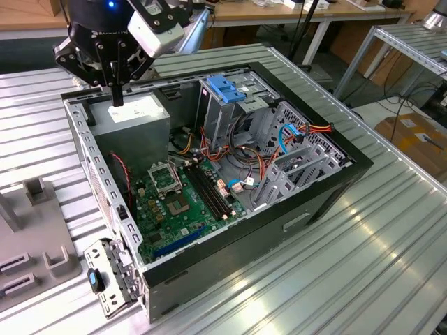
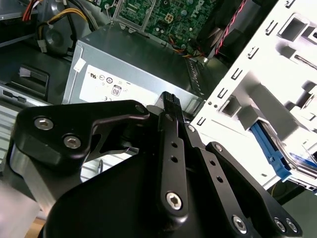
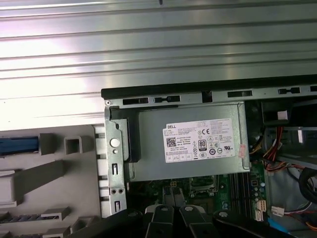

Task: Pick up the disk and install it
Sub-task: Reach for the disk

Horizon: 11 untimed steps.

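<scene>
A: Where is the disk, and has the arm got to it?

B: Not yet; the disk [image 3: 17, 145] shows by its blue rail in the first wrist view, resting in the grey fixture [image 3: 49, 171] just beside the computer case [image 1: 314, 202], outside its wall; the blue piece on the drive cage [image 1: 216, 112] looks to be a bare latch [image 1: 225, 87] with no drive under it.

A: And the gripper?

B: The gripper [image 1: 117, 98] hangs over the power supply [image 1: 136, 115] at the case's corner; its fingers are drawn together into one narrow tip, with nothing between them; it appears to be clear of the supply's label, though the gap is hard to judge.

A: So the pick-up is not begun; how should the arm go about it?

B: In his view, carefully; the case wall stands between the tool and the fixture, so the arm should travel high enough to pass over it; the fingers would have to spread wider than the disk before coming down; the hold is best taken squarely across the blue rails, since a skewed hold would likely leave the disk tilted for the drive cage.
</scene>
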Tool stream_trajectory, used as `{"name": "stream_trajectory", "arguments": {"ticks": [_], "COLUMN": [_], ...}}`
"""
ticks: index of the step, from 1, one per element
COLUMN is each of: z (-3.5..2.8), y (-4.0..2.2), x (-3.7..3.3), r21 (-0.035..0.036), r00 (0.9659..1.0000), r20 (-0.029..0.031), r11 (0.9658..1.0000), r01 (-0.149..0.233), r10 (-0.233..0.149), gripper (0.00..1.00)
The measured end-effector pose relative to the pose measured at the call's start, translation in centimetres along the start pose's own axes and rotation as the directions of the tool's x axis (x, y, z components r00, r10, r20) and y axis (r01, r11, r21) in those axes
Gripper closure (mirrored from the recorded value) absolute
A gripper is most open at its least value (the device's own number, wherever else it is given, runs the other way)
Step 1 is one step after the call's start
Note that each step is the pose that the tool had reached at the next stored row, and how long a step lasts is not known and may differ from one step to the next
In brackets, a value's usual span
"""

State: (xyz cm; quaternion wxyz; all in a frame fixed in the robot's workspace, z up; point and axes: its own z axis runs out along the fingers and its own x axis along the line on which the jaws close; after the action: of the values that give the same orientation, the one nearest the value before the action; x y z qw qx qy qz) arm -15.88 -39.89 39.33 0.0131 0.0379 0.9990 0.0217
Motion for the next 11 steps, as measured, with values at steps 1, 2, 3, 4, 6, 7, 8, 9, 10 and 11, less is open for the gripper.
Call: {"name": "stream_trajectory", "arguments": {"ticks": [1,2,3,4,6,7,8,9,10,11], "z": [0.00,0.00,-0.01,-0.01,-0.01,-0.01,-0.02,-0.02,-0.02,-0.02], "y": [-0.01,-0.02,-0.02,-0.03,-0.05,-0.05,-0.05,-0.06,-0.06,-0.06], "x": [0.10,0.24,0.33,0.45,0.68,0.74,0.75,0.75,0.76,0.77], "r21": [-0.0001,0.0000,0.0000,-0.0001,-0.0001,-0.0001,0.0000,0.0000,0.0000,0.0000], "r00": [1.0000,1.0000,1.0000,1.0000,1.0000,1.0000,1.0000,1.0000,1.0000,1.0000], "r20": [0.0001,0.0000,0.0000,0.0000,0.0001,0.0001,0.0000,0.0000,0.0000,0.0000], "r11": [1.0000,1.0000,1.0000,1.0000,1.0000,1.0000,1.0000,1.0000,1.0000,1.0000], "r01": [0.000,0.000,0.000,0.000,0.000,0.000,0.000,0.000,0.000,0.000], "r10": [0.000,0.000,0.000,0.000,0.000,0.000,0.000,0.000,0.000,0.000], "gripper": [0.89,0.89,0.89,0.89,0.89,0.89,0.89,0.89,0.89,0.89]}}
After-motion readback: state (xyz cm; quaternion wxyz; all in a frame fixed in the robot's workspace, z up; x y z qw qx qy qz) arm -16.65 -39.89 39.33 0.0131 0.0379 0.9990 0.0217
